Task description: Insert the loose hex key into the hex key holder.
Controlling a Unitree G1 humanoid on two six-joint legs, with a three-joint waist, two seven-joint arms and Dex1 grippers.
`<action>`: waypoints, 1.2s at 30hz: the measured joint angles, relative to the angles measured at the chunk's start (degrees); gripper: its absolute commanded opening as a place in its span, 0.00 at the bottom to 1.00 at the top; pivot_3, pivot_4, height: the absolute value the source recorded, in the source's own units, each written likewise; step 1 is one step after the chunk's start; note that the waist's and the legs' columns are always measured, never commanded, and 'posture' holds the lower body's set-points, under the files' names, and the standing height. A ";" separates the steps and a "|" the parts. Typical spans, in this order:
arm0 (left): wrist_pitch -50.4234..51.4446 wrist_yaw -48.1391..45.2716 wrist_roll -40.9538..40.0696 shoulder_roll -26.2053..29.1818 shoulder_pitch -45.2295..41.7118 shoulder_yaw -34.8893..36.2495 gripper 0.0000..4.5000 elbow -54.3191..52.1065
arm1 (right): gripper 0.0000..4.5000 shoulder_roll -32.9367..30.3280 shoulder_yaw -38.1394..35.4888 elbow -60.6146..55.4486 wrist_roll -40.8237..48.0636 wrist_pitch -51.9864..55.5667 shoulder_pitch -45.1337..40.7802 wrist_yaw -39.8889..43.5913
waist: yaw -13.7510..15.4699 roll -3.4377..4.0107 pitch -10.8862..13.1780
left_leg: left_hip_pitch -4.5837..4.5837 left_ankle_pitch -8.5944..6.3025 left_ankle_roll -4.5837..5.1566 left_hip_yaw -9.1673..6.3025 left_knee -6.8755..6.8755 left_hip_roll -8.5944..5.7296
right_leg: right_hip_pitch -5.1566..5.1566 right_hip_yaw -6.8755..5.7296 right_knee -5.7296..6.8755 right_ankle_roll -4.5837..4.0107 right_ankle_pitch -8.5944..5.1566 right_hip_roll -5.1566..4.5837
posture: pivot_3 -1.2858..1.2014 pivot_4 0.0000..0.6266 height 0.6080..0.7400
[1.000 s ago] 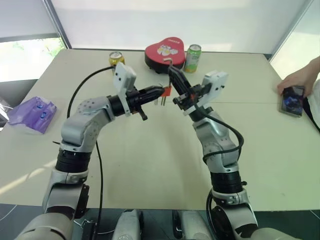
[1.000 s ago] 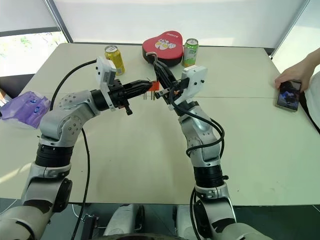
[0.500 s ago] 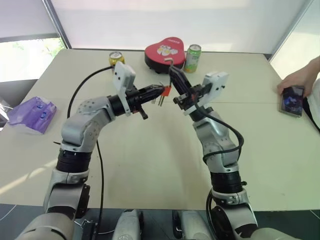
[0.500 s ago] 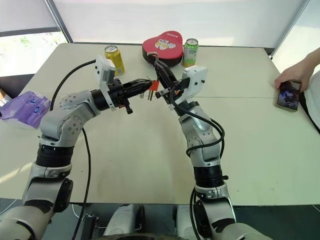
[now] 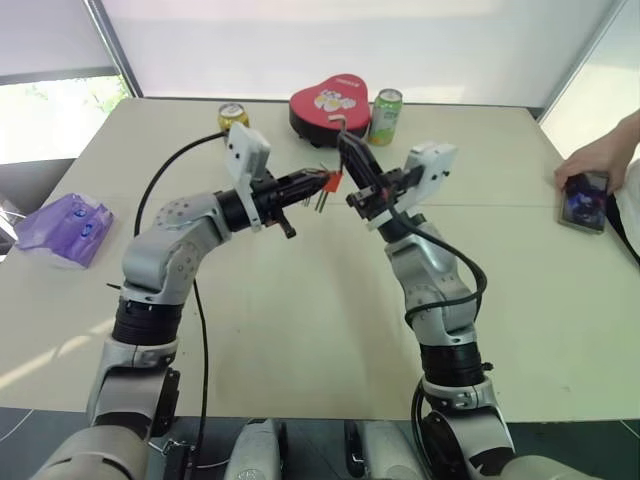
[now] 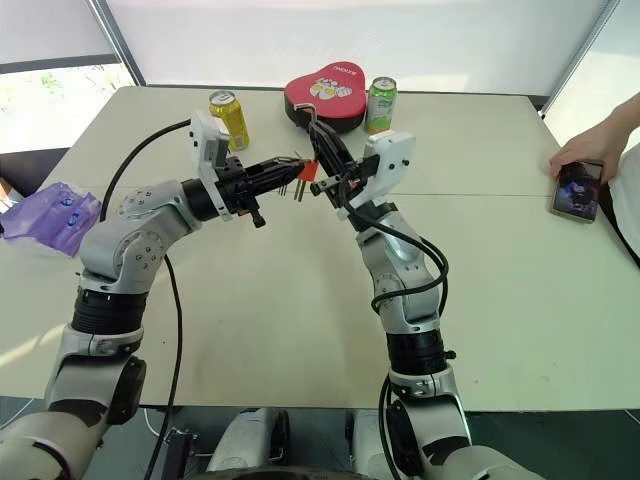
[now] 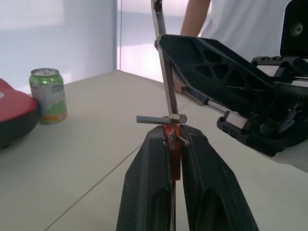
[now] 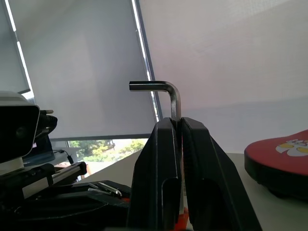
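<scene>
Both grippers meet above the middle of the table. My left gripper is shut on the hex key holder, a small orange block with short silver keys sticking out. In the left wrist view the holder sits between the black fingers. My right gripper is shut on the loose hex key, with its bent end up. The loose hex key runs down to the top of the holder. I cannot tell whether its tip is in a slot.
A red heart-shaped tin, a green can and a yellow can stand at the far edge. A purple bag lies at the left. A person's hand rests on a phone at the right.
</scene>
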 measured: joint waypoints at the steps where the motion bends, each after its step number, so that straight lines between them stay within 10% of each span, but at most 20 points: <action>1: -0.04 0.13 0.00 -0.28 0.00 0.27 0.00 0.00 | 0.00 0.08 0.00 0.00 0.16 0.04 -0.18 -0.14 | 0.00 0.00 0.00 | 0.00 0.00 0.00 -0.01 0.00 0.00 | 0.00 0.00 0.00 0.00 0.00 0.00 | 0.52 0.24 1.00; 36: -7.57 4.73 -1.03 -7.87 0.05 4.13 0.00 -1.55 | 0.00 3.34 -3.88 -1.11 4.15 0.43 -8.11 -7.38 | -0.05 0.00 0.00 | 0.00 0.00 0.00 -0.04 -0.01 0.01 | 0.00 0.00 -0.01 0.00 0.00 -0.01 | 0.52 0.24 1.00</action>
